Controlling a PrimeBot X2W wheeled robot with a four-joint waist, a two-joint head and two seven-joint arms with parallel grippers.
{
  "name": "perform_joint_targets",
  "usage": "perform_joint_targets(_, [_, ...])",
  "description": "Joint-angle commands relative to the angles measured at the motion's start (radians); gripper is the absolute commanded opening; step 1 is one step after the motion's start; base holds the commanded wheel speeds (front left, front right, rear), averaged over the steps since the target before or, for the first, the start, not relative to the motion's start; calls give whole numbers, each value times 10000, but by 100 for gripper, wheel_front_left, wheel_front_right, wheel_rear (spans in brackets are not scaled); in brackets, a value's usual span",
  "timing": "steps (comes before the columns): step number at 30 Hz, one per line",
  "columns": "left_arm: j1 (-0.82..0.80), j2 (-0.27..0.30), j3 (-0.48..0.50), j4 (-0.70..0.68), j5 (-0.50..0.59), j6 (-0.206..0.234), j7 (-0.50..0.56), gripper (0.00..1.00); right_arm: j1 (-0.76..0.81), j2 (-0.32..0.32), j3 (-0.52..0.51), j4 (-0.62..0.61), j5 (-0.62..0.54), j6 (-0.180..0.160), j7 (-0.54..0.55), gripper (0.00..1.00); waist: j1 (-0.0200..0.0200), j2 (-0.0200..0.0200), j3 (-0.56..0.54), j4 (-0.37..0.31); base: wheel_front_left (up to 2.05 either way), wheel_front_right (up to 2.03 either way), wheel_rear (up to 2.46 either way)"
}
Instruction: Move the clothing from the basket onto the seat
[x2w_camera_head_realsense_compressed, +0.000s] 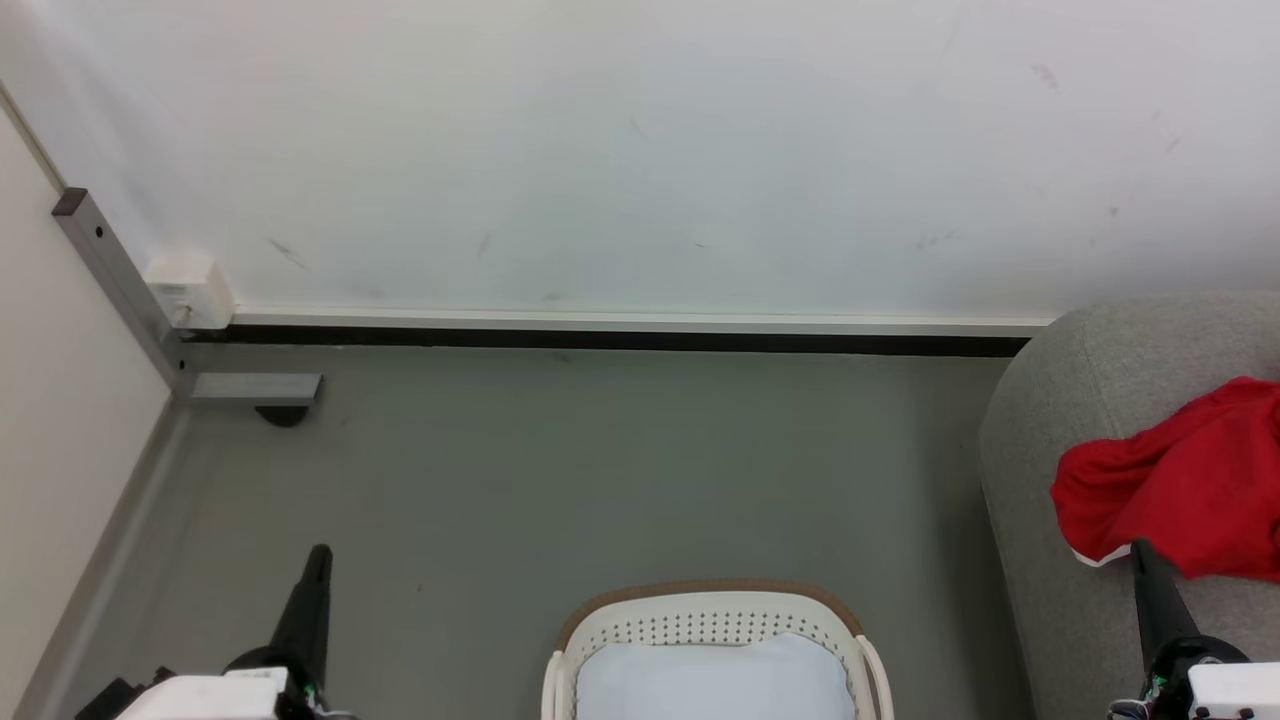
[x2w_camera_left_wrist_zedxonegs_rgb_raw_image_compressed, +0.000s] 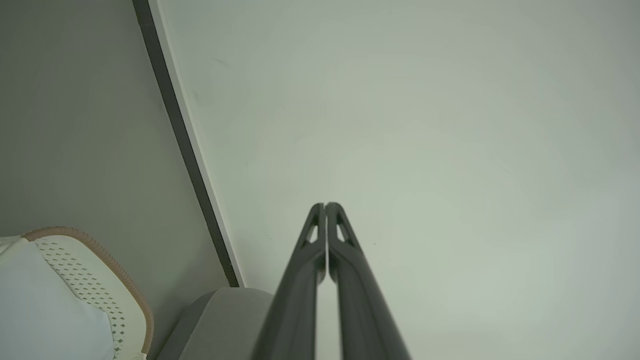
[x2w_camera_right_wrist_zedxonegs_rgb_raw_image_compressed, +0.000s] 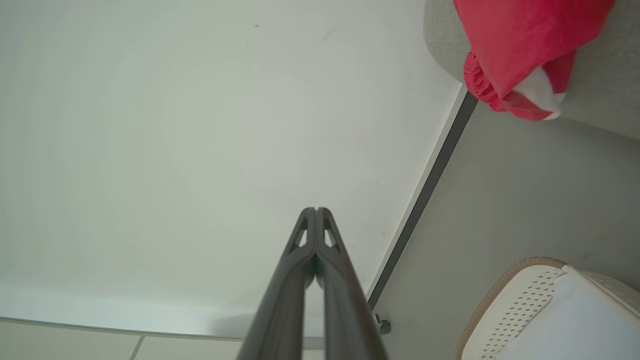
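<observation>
With the bright red fabric garment (x2w_camera_head_realsense_compressed: 1185, 490) bunched near the rounded edge of the light grey upholstered sofa (x2w_camera_head_realsense_compressed: 1100, 380), out of the cream-white perforated plastic basket (x2w_camera_head_realsense_compressed: 712, 588), draw the closed, empty left claw (x2w_camera_head_realsense_compressed: 319, 552) and right claw (x2w_camera_head_realsense_compressed: 1143, 546) back without snagging it.

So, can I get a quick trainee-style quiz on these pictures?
1. True or false: the bright red fabric garment rests on the light grey upholstered sofa.
2. What lies in the cream-white perforated plastic basket? A) a pale blue-white cloth B) a brown shoe C) a green bottle
3. Fill in: the left gripper and right gripper each have their dark fingers ____.
Key: 1 true; 2 A; 3 shut.
</observation>
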Motion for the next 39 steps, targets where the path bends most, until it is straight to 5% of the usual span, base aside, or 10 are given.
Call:
perform_joint_targets(1, [-118,22,78,-51,-203,-77,78,0,-116,-92,-51,-77,262,-19,72,0,0,0,4,8,0,0,0])
perform_joint_targets(39, [-166,6,173,-86,-936,-140,279,0,-107,-89,-99,-182,1010,-21,264,0,0,0,40,75,0,0,0])
